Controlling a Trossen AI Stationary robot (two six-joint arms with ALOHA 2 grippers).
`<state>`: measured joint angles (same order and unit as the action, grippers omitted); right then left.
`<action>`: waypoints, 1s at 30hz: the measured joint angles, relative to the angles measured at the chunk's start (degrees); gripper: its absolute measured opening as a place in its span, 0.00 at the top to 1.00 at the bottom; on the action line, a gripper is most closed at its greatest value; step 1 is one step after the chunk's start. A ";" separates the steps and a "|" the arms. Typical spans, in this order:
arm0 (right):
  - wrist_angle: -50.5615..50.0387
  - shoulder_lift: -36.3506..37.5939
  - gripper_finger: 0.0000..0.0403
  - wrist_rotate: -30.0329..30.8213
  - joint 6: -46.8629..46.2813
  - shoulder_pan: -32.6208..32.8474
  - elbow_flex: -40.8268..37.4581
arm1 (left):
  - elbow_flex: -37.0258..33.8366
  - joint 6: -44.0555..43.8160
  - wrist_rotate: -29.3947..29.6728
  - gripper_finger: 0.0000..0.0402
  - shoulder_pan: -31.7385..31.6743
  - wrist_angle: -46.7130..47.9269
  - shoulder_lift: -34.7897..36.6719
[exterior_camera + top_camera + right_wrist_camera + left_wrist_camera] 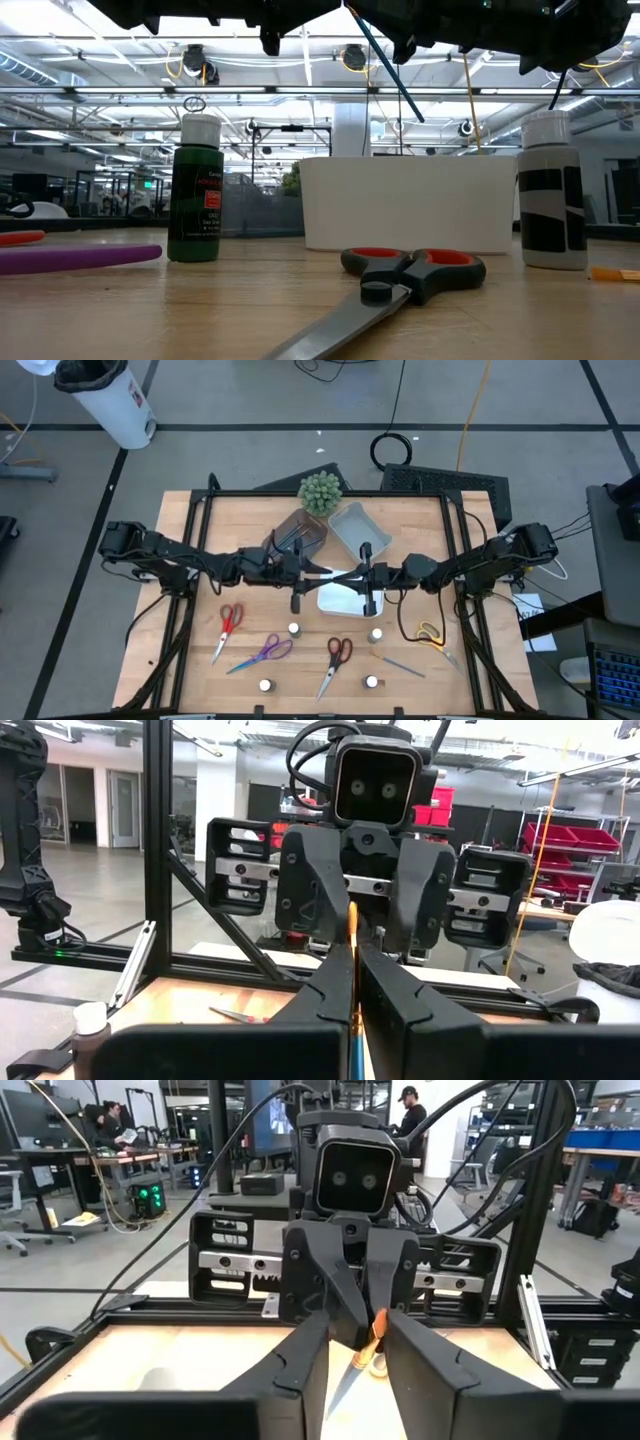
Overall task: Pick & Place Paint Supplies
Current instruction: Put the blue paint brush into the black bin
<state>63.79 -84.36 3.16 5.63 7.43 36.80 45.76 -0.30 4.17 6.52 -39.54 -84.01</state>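
Both arms meet over the middle of the counter [200,670], their hands facing each other above the white tray [340,600]. The right hand [366,572] is clenched on a thin paintbrush [352,945], whose orange handle stands upright between its closed fingers in the right wrist view; from table height the same brush shows as a dark blue shaft slanting down under the arms [385,62]. The left hand [300,572] sits just opposite, its fingers [425,1365] narrowed around the brush's tip but with a gap showing on each side, so I cannot tell whether they grip it. On the counter lie red scissors [228,628] toward the left, purple scissors [265,653] beside them, a second red pair [336,660] near the front centre, and yellow-handled scissors [432,633] on the right. A loose brush [400,663] lies between the yellow-handled scissors and the front-centre red pair. Four small white-capped bottles stand apart: one [294,629] just in front of the white tray, one [376,634] to its front left, one [265,685] and another [371,682] nearer the front. A brown tray [300,532] and a pale blue-grey tray [358,528] sit at the back, just in front of a green spiky plant [320,492].
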 joint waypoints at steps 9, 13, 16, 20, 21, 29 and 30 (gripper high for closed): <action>-0.50 0.02 1.00 -0.39 -0.39 -0.67 0.00 | 0.00 1.50 -4.09 0.97 -0.07 -0.43 0.00; -0.59 0.02 1.00 -0.38 -0.39 -0.67 0.00 | -0.02 1.53 -3.65 0.97 -0.07 -0.43 0.00; -0.59 0.02 1.00 -0.37 -0.15 -0.67 0.00 | -0.02 1.53 -3.66 0.99 -0.04 -0.43 0.00; -0.72 0.31 0.94 2.53 -1.86 -0.64 0.00 | -0.04 1.55 -3.43 0.99 -0.09 0.01 0.74; -1.17 0.69 0.91 3.24 -1.95 -0.52 0.00 | -0.04 1.53 -3.47 0.99 -0.09 -0.01 1.17; -11.51 7.13 0.65 9.19 -2.01 1.43 -0.04 | -0.53 3.73 1.10 1.00 0.94 4.37 4.80; -13.87 8.39 0.63 9.01 -2.03 1.45 -0.04 | -0.55 4.42 2.63 1.00 1.20 4.85 5.28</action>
<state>49.92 -75.97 12.16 3.59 8.89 36.75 45.20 4.12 6.80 7.72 -34.69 -78.72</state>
